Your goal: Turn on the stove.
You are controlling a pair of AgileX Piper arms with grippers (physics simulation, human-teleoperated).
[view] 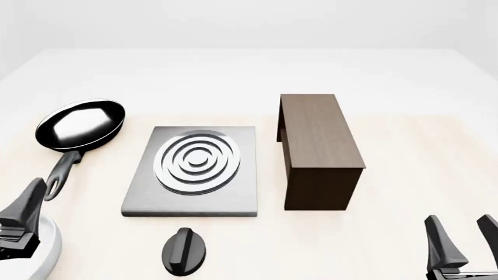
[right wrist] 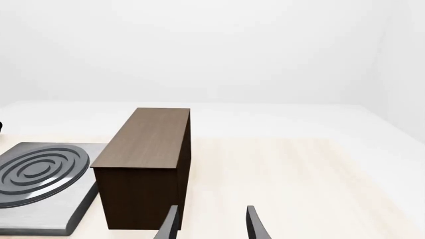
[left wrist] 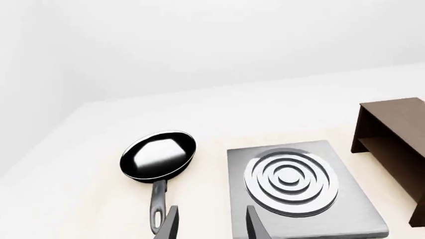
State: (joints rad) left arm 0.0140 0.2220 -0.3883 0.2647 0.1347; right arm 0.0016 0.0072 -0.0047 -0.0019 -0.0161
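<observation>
Front view material is laid out from the near edge outward. Nearest, at the bottom corners, the two hands are seen: the left hand [view: 23,219] is cut off by the frame, with only one dark finger clearly shown beside a rounded white housing, while the right hand [view: 460,239] is seen as two dark tapered fingers standing apart with nothing between them. In the left wrist view the left hand [left wrist: 209,221] is likewise shown with its fingers spread and empty.

Just beyond, near the middle of the near edge, the small round black knob [view: 184,251] is found, matte, with a raised ridge across its top. It lies apart from the plate, just in front of it, and is touched by neither hand.

Behind the knob the stove [view: 190,201] is placed flat on the pale, faintly wood-grained surface [view: 412,175]: a square grey metal slab with brushed sheen and rounded corners, bearing silver concentric rings.

To the left, a black frying pan [view: 81,123] with a glossy reflective bowl and a slotted handle is seen; its handle end is partly hidden by the left hand. To the right of the plate, a tall dark brown wooden block [view: 318,149] is stood, open on its left side.

No writing or label can be made out anywhere.
</observation>
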